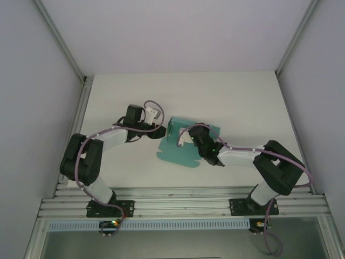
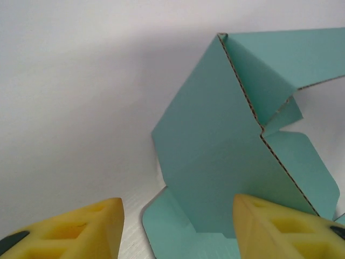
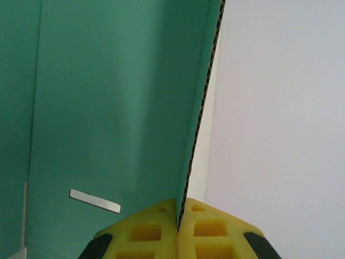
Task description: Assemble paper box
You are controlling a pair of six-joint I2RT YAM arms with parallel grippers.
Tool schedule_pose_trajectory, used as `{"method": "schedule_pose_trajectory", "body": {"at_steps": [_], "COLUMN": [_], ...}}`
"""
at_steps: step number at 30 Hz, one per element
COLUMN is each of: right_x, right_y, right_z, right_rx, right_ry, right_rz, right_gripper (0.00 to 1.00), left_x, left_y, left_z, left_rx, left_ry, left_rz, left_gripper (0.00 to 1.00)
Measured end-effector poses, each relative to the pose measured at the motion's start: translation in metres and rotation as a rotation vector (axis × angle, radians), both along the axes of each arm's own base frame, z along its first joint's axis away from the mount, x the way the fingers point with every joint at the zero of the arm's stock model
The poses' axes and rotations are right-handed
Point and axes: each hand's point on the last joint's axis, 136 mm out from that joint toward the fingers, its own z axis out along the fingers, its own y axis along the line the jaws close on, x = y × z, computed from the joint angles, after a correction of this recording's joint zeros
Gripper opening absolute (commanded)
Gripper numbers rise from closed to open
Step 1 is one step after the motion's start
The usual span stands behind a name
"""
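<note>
right gripper (image 3: 178, 222) pinches paper box (image 3: 108, 108) edge (wrist view) | overhead: grip hidden

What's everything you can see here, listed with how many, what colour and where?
paper box: one, teal, mid-table between the arms, partly folded, one panel raised
table: one, white, under everything
frame rails: several, silver, along the near edge
enclosure walls: three, pale grey, left, right and back
left arm: one, black and white, left of the box; yellow-padded jaws open, facing the raised panel
right arm: one, black and white, right of the box; yellow-padded jaws shut on a panel edge
</note>
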Motion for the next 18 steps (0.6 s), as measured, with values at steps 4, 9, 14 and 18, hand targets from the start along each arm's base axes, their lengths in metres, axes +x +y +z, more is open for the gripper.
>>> {"method": "schedule_pose_trajectory", "body": {"at_steps": [4,9,14,18], "right_x": [0.0,0.0,0.0,0.0], "right_y": [0.0,0.0,0.0,0.0], "right_z": [0.0,0.0,0.0,0.0], "right_rx": [0.0,0.001,0.0,0.0], "right_ry": [0.0,0.003,0.005,0.007], "right_rz": [0.0,-0.002,-0.001,-0.003], "right_gripper": [0.0,0.0,0.0,0.0], "left_x": [-0.006,-0.012,-0.002,0.005], "left_y": [-0.012,-0.018,-0.022,-0.023], "left_z": [-0.019,-0.046,-0.037,-0.033], "left_rx": [0.031,0.048,0.021,0.02], "left_ry": [0.022,0.069,-0.014,-0.084], "left_rz": [-0.058,-0.094,-0.092,-0.088], "left_gripper": [0.53,0.58,0.64,0.71]}}
